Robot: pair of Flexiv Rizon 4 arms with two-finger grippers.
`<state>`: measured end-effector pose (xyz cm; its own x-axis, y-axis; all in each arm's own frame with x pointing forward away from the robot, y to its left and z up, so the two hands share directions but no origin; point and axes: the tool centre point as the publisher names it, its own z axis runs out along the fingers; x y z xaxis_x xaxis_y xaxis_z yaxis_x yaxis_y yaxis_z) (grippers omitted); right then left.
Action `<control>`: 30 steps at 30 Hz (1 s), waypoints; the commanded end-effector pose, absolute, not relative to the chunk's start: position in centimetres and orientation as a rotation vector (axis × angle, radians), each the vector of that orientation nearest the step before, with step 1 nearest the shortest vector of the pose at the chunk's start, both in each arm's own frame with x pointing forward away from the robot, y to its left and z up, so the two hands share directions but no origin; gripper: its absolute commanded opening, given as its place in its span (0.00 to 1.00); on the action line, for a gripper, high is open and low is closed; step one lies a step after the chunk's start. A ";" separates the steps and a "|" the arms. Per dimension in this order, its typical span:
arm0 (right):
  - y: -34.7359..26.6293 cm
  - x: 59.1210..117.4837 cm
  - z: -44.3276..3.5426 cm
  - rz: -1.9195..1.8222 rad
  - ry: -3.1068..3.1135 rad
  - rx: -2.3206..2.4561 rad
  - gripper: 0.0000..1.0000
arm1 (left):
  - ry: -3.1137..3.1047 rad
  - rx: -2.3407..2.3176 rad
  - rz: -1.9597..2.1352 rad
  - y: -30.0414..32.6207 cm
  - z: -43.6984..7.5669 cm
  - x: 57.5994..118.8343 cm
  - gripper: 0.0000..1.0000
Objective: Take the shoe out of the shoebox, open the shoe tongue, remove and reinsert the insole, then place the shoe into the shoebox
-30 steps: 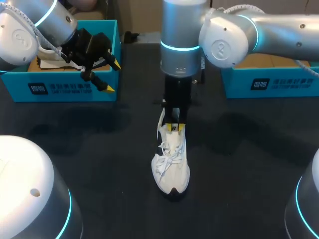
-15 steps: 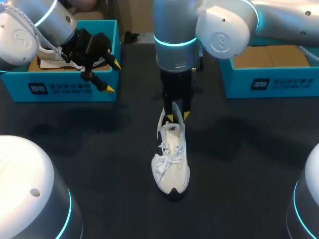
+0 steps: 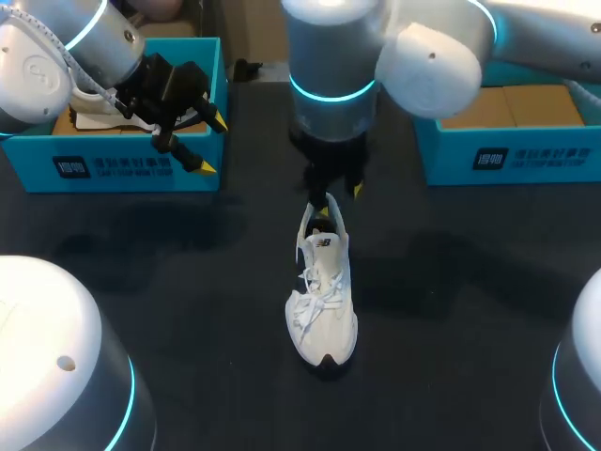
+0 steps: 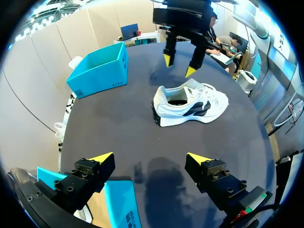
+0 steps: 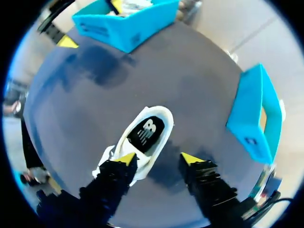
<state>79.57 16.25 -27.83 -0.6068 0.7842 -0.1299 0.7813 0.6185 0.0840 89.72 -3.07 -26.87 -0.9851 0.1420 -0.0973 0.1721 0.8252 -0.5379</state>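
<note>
Shoe: the white shoe [image 3: 322, 301] stands on its sole near the middle of the dark table [image 3: 451, 310], outside both boxes.
Long axis: it runs from the far side of the table to the near side. The toe points toward my base and the heel toward the far edge, under my right wrist.
Right fingers: my right gripper [image 3: 336, 199] hangs above the heel end, its yellow tips spread apart with nothing between them.
Left fingers: my left gripper [image 3: 212, 145] sits over the near corner of the left shoebox [image 3: 131, 169], tips wide apart, gripping nothing.
Right shoebox: the right shoebox [image 3: 507, 155] is across the table, well apart from the shoe.
Head view only: the laces and the toe cap show. My right arm covers most of the right fingers.
Left wrist view only: the shoe [image 4: 190, 102] shows side-on with a dark panel along its flank. There is clear air between the right gripper [image 4: 179, 65] and the heel collar.
Right wrist view only: looking straight down past my own gripper [image 5: 159, 159] into the shoe [image 5: 121, 147], I see the dark insole [image 5: 147, 130] lying in the opening.
</note>
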 end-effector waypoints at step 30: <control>18.5 85.9 -35.6 0.128 2.913 0.081 0.82 | 2.953 0.254 -0.871 -3.1 -26.9 89.7 1.00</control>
